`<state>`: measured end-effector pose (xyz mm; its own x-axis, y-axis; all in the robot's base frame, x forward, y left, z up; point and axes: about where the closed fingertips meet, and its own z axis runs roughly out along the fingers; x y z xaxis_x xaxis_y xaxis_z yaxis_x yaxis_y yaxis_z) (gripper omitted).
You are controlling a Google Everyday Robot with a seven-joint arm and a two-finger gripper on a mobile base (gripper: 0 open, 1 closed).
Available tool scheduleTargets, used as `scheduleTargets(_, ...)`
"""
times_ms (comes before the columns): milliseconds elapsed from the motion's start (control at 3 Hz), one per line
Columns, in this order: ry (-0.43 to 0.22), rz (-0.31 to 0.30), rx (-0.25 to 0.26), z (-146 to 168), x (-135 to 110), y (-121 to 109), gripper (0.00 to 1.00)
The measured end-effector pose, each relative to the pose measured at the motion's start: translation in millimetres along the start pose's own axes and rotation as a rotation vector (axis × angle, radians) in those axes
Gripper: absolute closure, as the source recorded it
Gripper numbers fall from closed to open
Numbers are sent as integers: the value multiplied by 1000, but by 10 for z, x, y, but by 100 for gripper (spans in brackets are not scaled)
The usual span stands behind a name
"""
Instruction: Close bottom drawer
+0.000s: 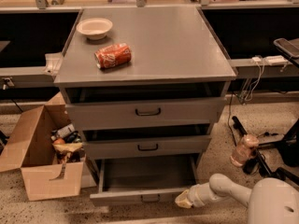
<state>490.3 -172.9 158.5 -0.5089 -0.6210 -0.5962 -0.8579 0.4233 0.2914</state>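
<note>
The bottom drawer is the lowest grey drawer of the cabinet. It stands pulled far out, with its inside showing and a small dark handle at the centre of its front panel. My gripper is low at the right end of that front panel, at or very close to its corner. The white arm reaches in from the lower right.
The middle drawer and top drawer are slightly out. A red can and a white bowl lie on the cabinet top. An open cardboard box stands at the left. A bottle and chair legs are at the right.
</note>
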Motion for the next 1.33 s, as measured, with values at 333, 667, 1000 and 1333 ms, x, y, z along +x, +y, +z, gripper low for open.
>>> scheduleTargets(333,-9,-5,7,-6,-57,-75,100)
scheduleTargets(667,-9,-5,7,-7,-55,-72,100)
scheduleTargets(1000,-16,-15,8,-10,-116,-150,84)
scheduleTargets(1333,-16,-15,8,-10,-114,-147,61)
